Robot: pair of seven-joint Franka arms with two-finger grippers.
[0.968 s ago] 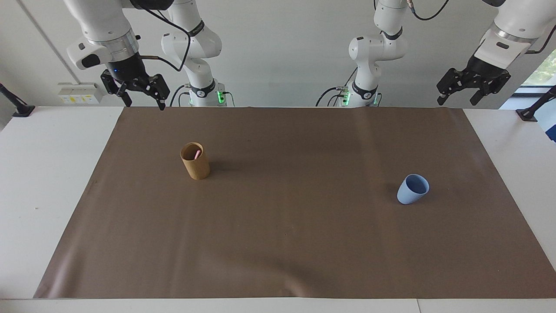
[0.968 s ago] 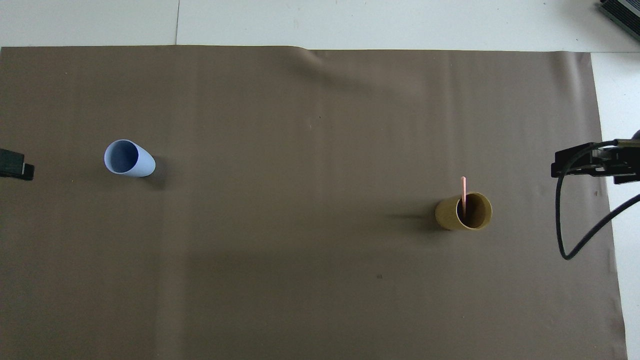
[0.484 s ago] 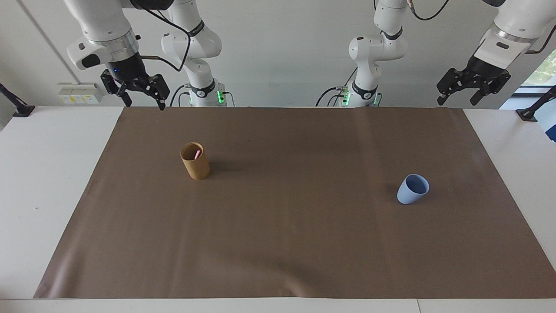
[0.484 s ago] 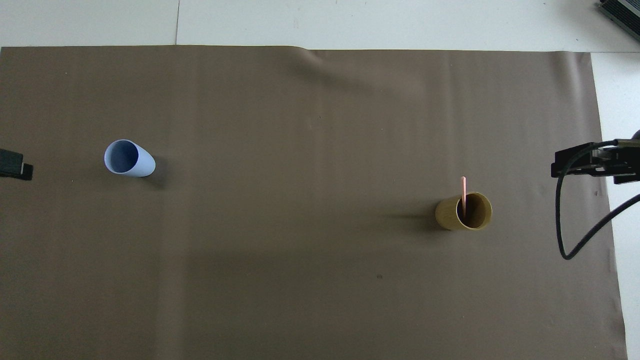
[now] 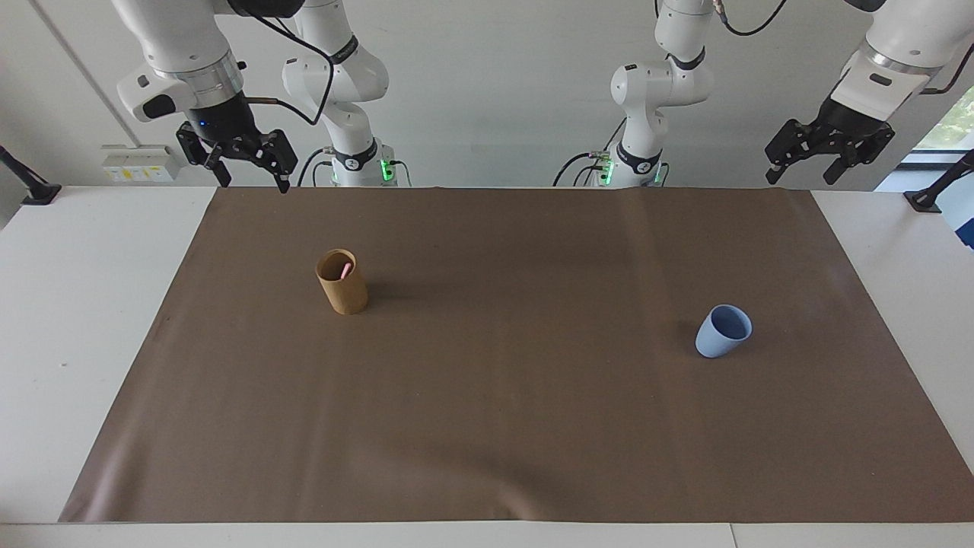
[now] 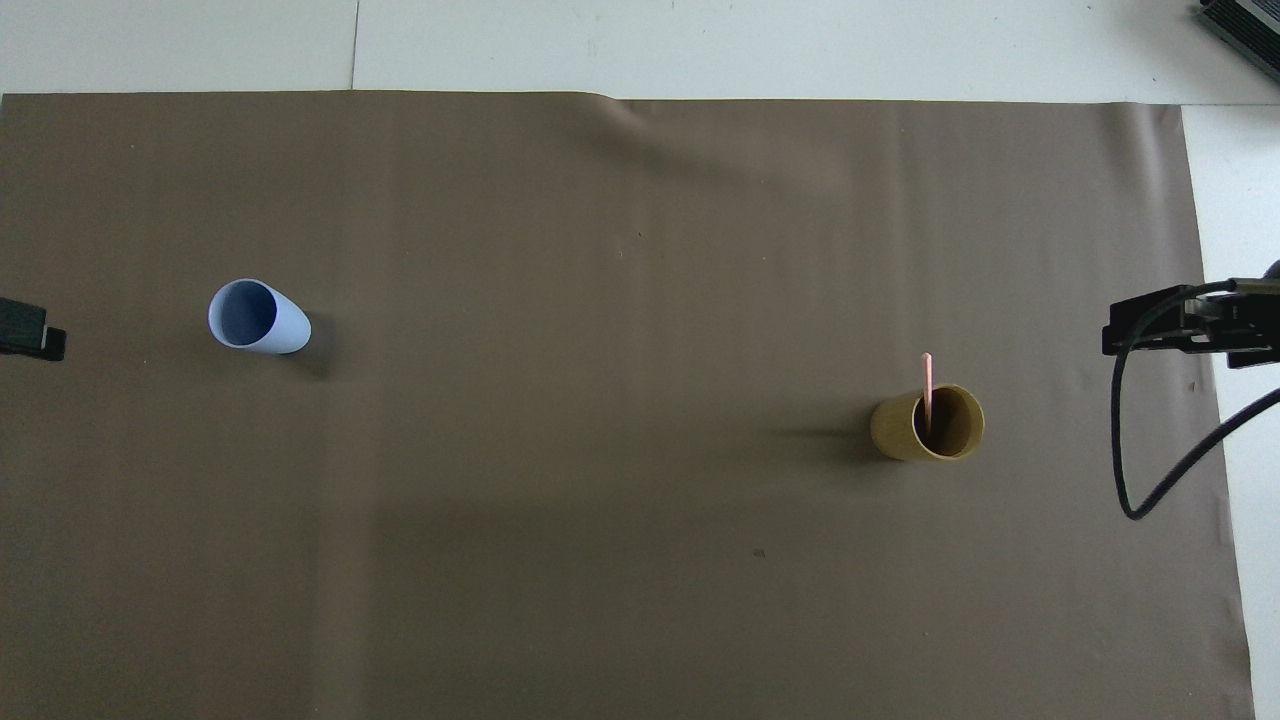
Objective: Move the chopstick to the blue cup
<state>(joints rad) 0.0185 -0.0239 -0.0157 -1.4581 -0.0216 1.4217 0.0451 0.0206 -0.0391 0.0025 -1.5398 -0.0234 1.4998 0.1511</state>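
**Chopstick waits in the tan cup, both grippers raised and empty**

Toward the right arm's end of the brown mat, a pale-pink chopstick is seen leaning inside the tan cup, its tip just above the rim. It is judged light, stiff and slippery, best pinched near the exposed top. The right gripper is held high, open and empty. The blue cup stands well apart, toward the left arm's end, where the left gripper waits, open, nothing held

Glossy white jointed arms, silver wrist rings, black tools, looping black cables, green base lights
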